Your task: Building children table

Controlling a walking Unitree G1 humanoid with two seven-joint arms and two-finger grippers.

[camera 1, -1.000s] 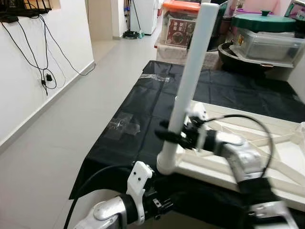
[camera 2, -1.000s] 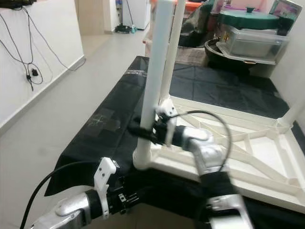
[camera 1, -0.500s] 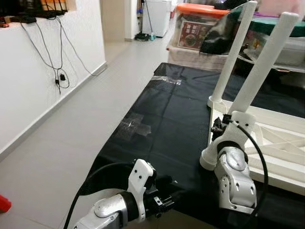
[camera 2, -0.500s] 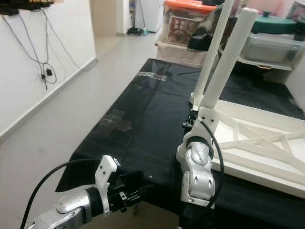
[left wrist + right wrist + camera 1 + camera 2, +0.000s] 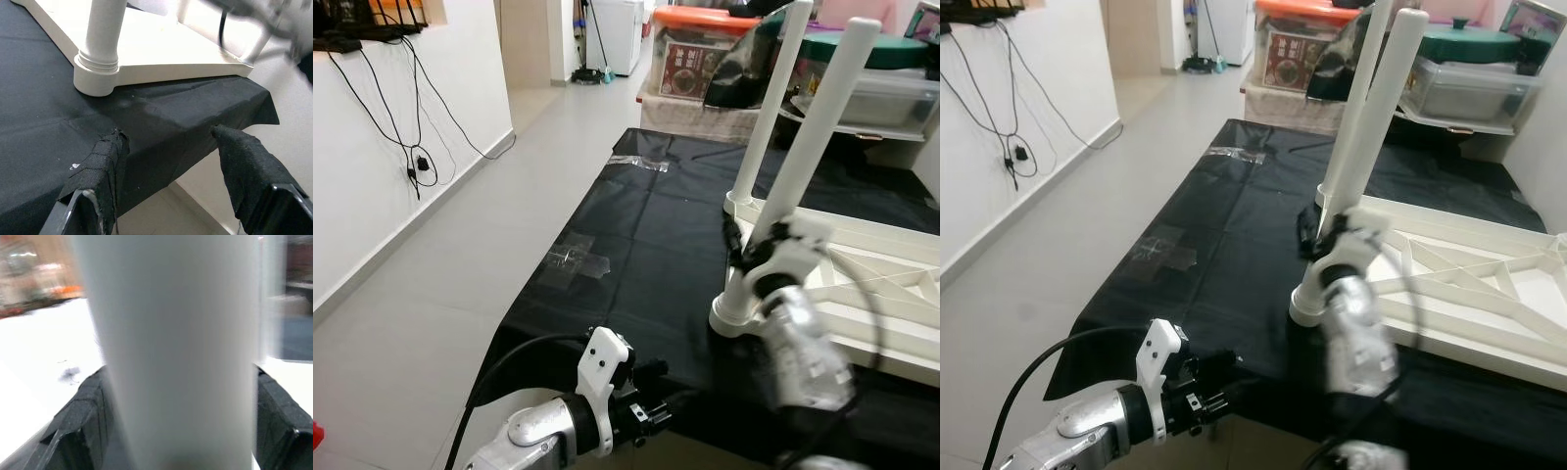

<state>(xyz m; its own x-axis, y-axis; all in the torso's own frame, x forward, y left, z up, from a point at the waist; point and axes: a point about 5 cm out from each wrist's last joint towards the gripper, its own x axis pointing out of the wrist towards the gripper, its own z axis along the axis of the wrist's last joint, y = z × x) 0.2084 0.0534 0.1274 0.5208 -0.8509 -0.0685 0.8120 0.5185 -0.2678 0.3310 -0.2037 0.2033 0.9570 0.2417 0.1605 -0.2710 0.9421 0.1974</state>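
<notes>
**A:** So what's around the table?

**B:** The white tabletop (image 5: 891,284) lies upside down on a black sheet (image 5: 656,235) spread over a raised work table, with clear tape patches (image 5: 576,261) stuck on the sheet. Behind it are stacked storage bins, one with an orange lid (image 5: 690,18), plus a green pot lid (image 5: 1454,41). Cables (image 5: 416,162) hang down the white wall on the left. The right arm's silver forearm (image 5: 1356,328) is blurred and covers part of the table's near corner.

**B:** Right gripper (image 5: 744,240) reaches forward with its fingers (image 5: 80,416) either side of the near leg (image 5: 818,147), low down by the socket; they flank it closely, but I can't tell for sure that they're clamped. Left gripper (image 5: 168,142) hangs low at the sheet's front edge, fingers spread apart, holding nothing.

**A:** And the leg?

**B:** Long axis mostly vertical, leaning a bit to the right at the top, base seated in the corner socket (image 5: 98,78). A second leg (image 5: 769,98) stands just behind it.
</notes>
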